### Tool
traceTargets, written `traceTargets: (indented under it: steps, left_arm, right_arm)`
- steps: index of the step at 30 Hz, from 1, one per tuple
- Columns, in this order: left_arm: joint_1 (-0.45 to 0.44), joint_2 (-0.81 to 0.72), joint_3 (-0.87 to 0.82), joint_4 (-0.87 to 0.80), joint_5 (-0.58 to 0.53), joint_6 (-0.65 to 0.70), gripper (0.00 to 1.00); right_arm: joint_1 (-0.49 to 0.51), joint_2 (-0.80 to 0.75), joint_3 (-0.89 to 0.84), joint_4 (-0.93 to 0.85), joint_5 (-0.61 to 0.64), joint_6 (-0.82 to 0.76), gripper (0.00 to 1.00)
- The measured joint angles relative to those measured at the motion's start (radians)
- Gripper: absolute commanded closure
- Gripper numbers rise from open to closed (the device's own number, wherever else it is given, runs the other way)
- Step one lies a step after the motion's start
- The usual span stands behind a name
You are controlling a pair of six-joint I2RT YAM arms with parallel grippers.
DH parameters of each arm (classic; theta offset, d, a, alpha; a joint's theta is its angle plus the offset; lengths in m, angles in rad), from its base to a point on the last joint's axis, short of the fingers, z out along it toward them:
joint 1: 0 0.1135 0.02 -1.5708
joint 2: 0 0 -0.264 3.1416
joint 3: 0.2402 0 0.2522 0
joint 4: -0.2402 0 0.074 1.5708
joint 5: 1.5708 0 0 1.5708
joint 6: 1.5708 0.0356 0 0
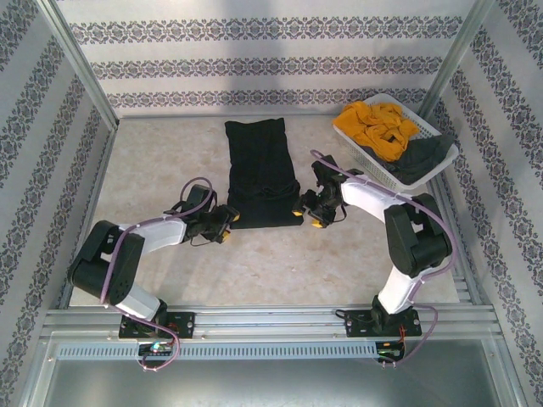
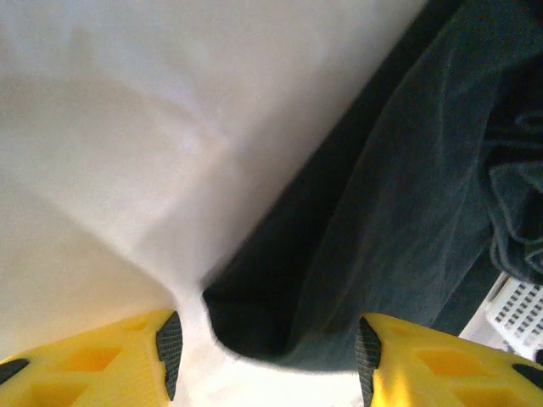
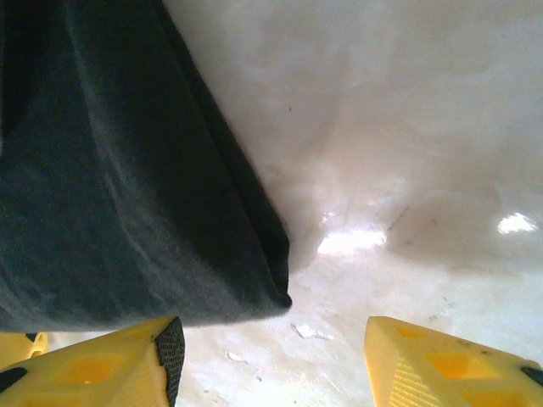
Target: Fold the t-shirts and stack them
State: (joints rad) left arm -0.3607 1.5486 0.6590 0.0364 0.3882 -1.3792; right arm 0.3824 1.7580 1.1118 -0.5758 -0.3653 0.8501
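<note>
The left arm is folded low over the near-left part of the table (image 1: 161, 153), its forearm stretched rightwards, so that the left pincer (image 1: 227, 219) is brought to the near-left corner of the black t-shirt (image 1: 259, 174). The right arm is raised from its base at the near edge and bent at the elbow, and its white forearm is reached leftwards, placing the right pincer (image 1: 310, 212) at the shirt's near-right corner. Both pincers are seen spread apart and nothing is clamped. In the left wrist view the cloth corner is seen lying on the table between the yellow fingers (image 2: 102, 360), while in the right wrist view the corner is seen between the fingers too (image 3: 93, 369). The fingers are moulded of hard yellow plastic and faced with dark ribbed pads. The black t-shirt is folded into a long, soft, matt rectangle laid from the table's middle towards the far edge. A crumpled mustard-yellow t-shirt (image 1: 377, 127) and a dark grey t-shirt (image 1: 424, 157) are heaped in a white slatted plastic basket (image 1: 376, 168) at the far-right corner. The table is pale and faintly glossy.
</note>
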Motion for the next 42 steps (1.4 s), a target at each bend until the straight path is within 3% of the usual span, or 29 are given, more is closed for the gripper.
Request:
traceTargets:
  steps: [3, 9, 14, 16, 22, 31, 35, 42]
  left_arm:
    - [0.001, 0.021, 0.012, 0.004, 0.008, -0.017, 0.48]
    - [0.003, 0.077, 0.045, 0.001, 0.035, -0.036, 0.67]
    - [0.001, 0.123, 0.076, 0.019, 0.048, -0.043, 0.93]
    - [-0.002, 0.146, 0.100, 0.050, 0.045, -0.037, 1.00]
    - [0.006, 0.140, 0.179, 0.069, 0.026, -0.035, 1.00]
    - [0.117, 0.108, 0.473, 0.047, 0.050, -0.014, 1.00]
    - [0.117, 0.060, 0.422, 0.055, 0.079, -0.016, 1.00]
    - [0.077, -0.053, 0.132, 0.019, 0.136, -0.017, 1.00]
  right_arm:
    - [0.002, 0.049, 0.011, 0.035, -0.024, 0.018, 0.44]
    - [0.013, 0.115, 0.044, 0.050, -0.044, 0.065, 0.57]
    - [0.026, 0.157, 0.074, 0.083, -0.055, 0.108, 0.91]
    - [0.026, 0.165, 0.088, 0.087, -0.061, 0.126, 1.00]
    - [0.003, 0.165, 0.208, 0.048, -0.052, 0.139, 1.00]
    - [-0.078, 0.172, 0.621, -0.036, -0.068, 0.112, 1.00]
    - [-0.074, 0.160, 0.558, -0.030, -0.084, 0.113, 1.00]
    - [-0.009, 0.072, 0.212, -0.020, -0.097, 0.113, 1.00]
